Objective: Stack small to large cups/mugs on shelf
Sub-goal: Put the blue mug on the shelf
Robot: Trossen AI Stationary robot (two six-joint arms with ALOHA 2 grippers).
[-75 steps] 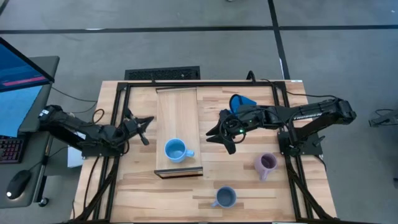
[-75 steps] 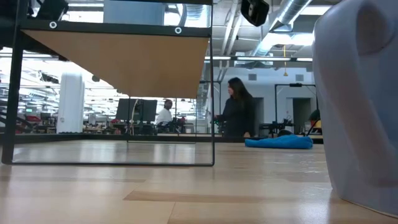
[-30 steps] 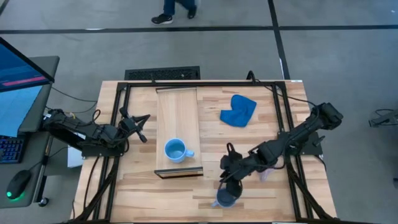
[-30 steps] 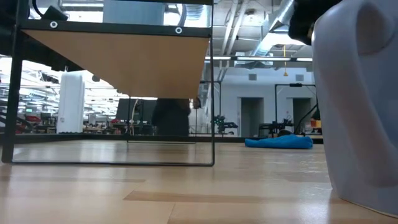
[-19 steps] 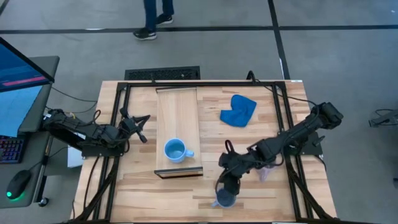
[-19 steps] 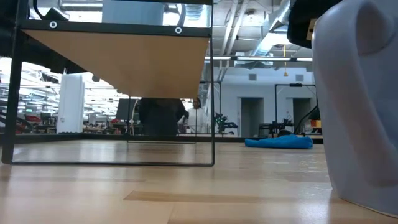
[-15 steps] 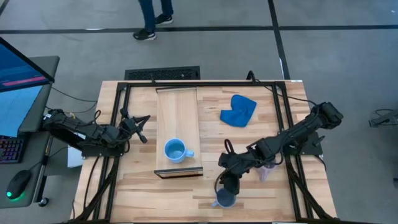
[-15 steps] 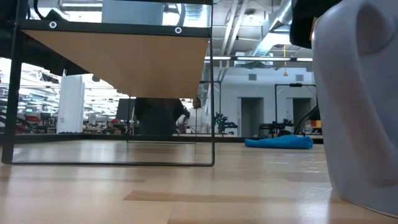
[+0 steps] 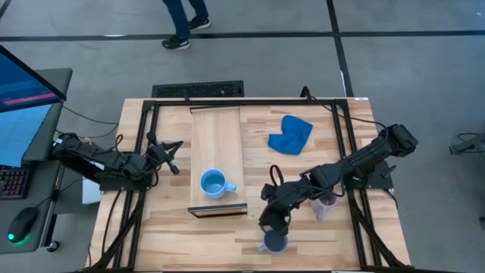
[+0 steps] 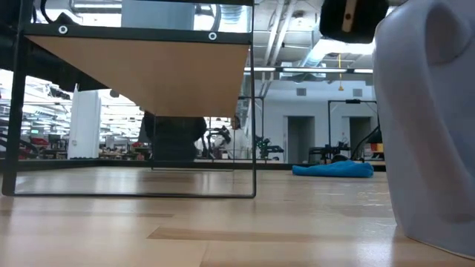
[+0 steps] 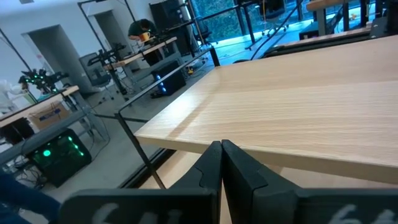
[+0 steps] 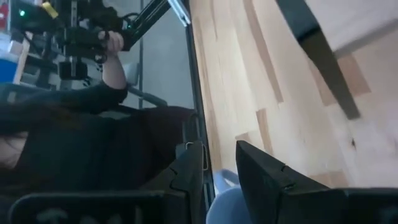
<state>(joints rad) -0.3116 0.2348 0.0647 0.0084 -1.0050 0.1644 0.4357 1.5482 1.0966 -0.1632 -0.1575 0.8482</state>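
Note:
A light blue mug (image 9: 214,183) stands upright on the pale wooden shelf (image 9: 216,140), near its front end. A slate-blue mug (image 9: 273,243) stands on the tabletop by the near edge and fills the right of the low view (image 10: 427,126). My right gripper (image 9: 267,225) hovers open just above it, slanting down, and the mug's rim (image 12: 227,200) shows below the gap between the fingers (image 12: 219,163). The lilac mug (image 9: 326,203) stands on the table, partly hidden under the right arm. My left gripper (image 9: 173,149) waits shut at the shelf's left side (image 11: 221,163).
A bright blue cloth (image 9: 290,134) lies at the far right of the table. The shelf rests raised on a black frame (image 10: 254,111). A person in dark clothes (image 12: 93,124) is beyond the table's near edge, and another walks past the far side (image 9: 182,19).
My right gripper has shifted toward the table's near edge and down above the slate-blue mug, turning as it went; its finger gap has narrowed a little. The mug has stayed put on the table. A person has walked along beyond the far edge.

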